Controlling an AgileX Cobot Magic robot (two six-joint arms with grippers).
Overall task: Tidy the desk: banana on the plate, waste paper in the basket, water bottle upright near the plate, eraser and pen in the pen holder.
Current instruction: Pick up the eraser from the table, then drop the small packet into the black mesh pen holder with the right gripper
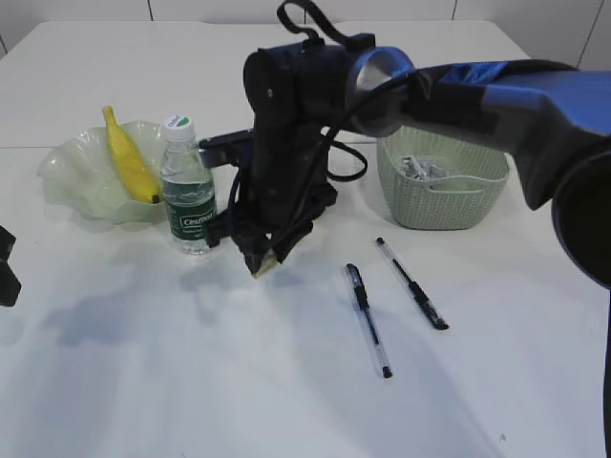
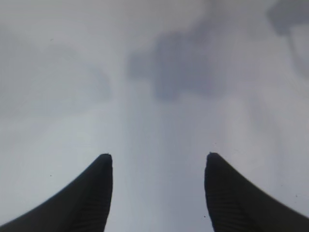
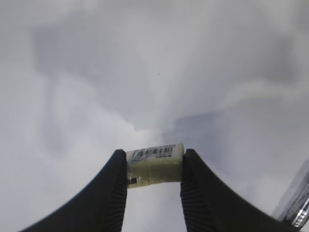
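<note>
Cream-yellow, the eraser (image 3: pixel 154 164) sat pinched between the right gripper (image 1: pixel 264 264) jaws, barcode up, apparently just above the white worktop (image 1: pixel 143 382), likely picked for the pen holder, which was hidden. Banana (image 1: pixel 130 164) lay in the plate (image 1: pixel 72 176), bottle (image 1: pixel 187 191) upright beside it. Two pens (image 1: pixel 368 319) waited near the basket (image 1: pixel 441 196). The left gripper (image 2: pixel 158 193) hung with jaws released and empty.
</note>
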